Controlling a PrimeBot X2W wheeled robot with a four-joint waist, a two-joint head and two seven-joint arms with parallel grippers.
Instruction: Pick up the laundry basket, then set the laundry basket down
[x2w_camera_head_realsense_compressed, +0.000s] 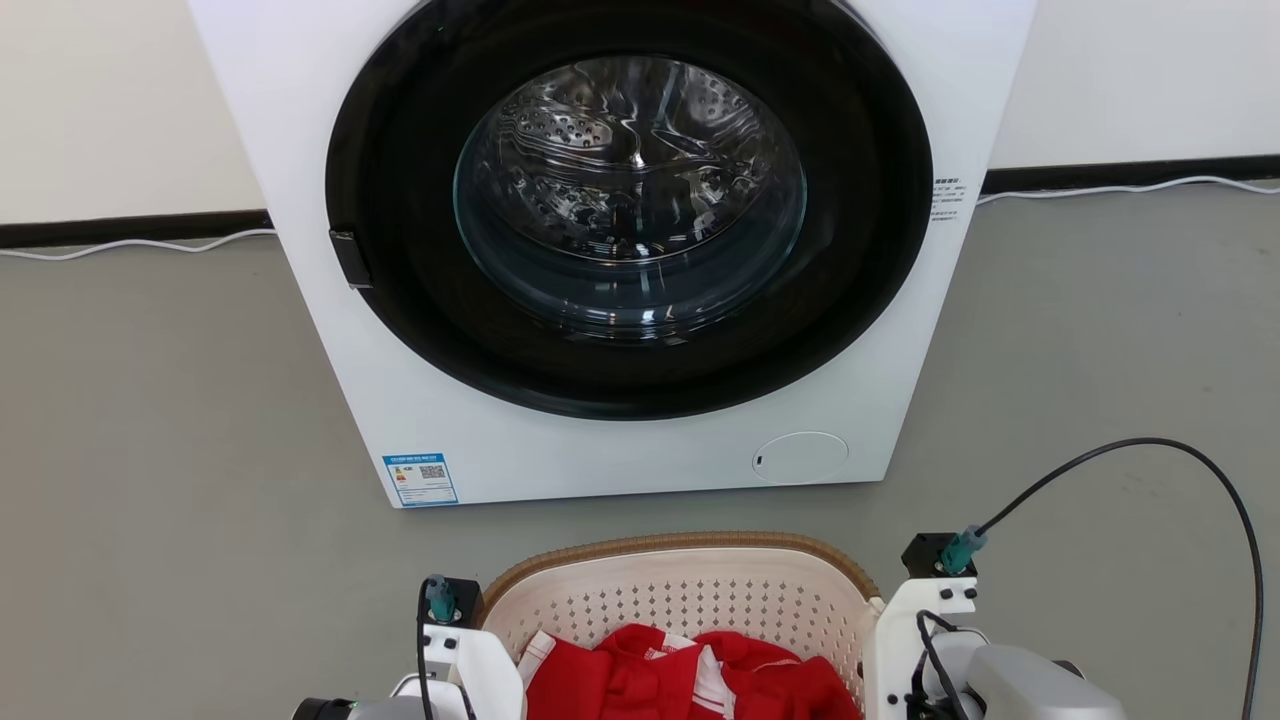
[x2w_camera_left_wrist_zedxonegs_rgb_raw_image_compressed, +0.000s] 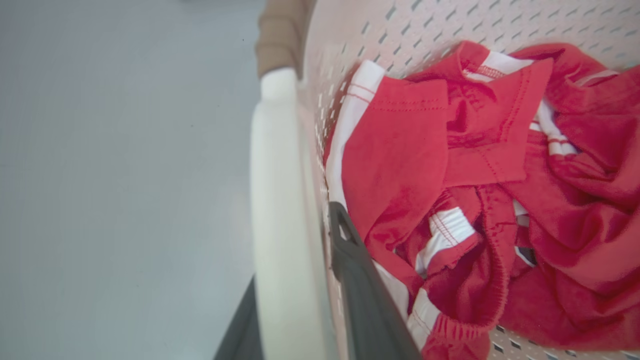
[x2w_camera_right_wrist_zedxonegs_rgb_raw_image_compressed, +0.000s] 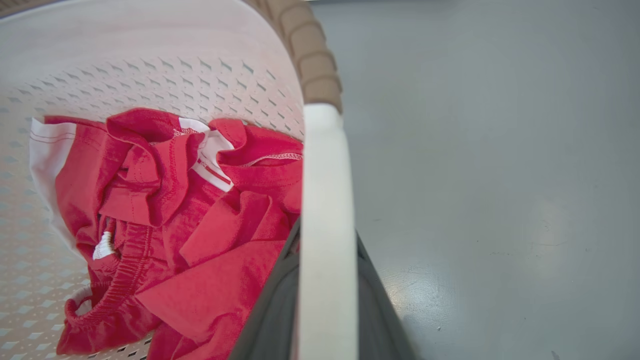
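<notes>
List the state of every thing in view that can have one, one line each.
laundry basket, loaded, gripped at both white side handles; lifted or on the floor, cannot tell
red and white clothes, crumpled inside the laundry basket
left gripper, shut on the basket's handle, one finger inside the wall
right gripper, shut on the basket's other handle
washing machine door, shut
drum, looks empty through the glass

Big white washing machine (x2w_camera_head_realsense_compressed: 620, 460) parked against a plain cream wall (x2w_camera_head_realsense_compressed: 100, 100). There's smooth grey floor (x2w_camera_head_realsense_compressed: 150, 420) all round it, a black baseboard (x2w_camera_head_realsense_compressed: 130, 228) running behind it, and a white cable (x2w_camera_head_realsense_compressed: 120, 245) trailing off to either side.
</notes>
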